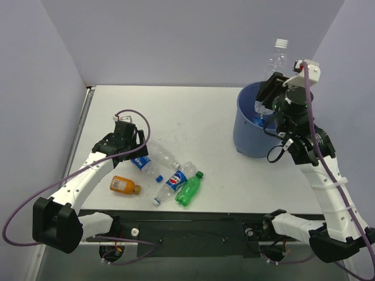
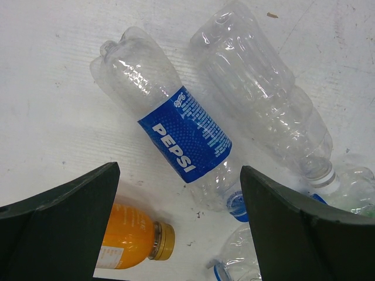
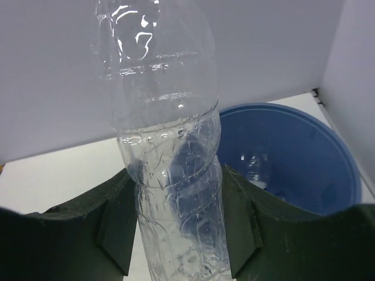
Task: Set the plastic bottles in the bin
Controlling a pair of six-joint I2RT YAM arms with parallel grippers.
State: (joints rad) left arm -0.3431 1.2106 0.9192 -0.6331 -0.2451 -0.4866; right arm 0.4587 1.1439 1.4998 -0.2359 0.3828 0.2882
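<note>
My right gripper (image 1: 271,88) is shut on a clear bottle with a white cap (image 1: 278,55) and holds it upright over the blue bin (image 1: 246,137). In the right wrist view the bottle (image 3: 170,175) sits between the fingers (image 3: 111,222), with the bin (image 3: 316,152) behind and a clear bottle (image 3: 255,167) inside it. My left gripper (image 1: 126,143) is open above the bottles lying on the table: a blue-labelled Pepsi bottle (image 2: 181,140), a clear bottle (image 2: 263,99) and a stubby orange bottle (image 2: 129,240). A second blue-labelled bottle (image 1: 171,184) and a green bottle (image 1: 189,188) lie nearby.
The white table (image 1: 193,117) ends at grey walls at the back and on both sides. The bin stands at the back right. The loose bottles are grouped at the front left, near the table's near edge.
</note>
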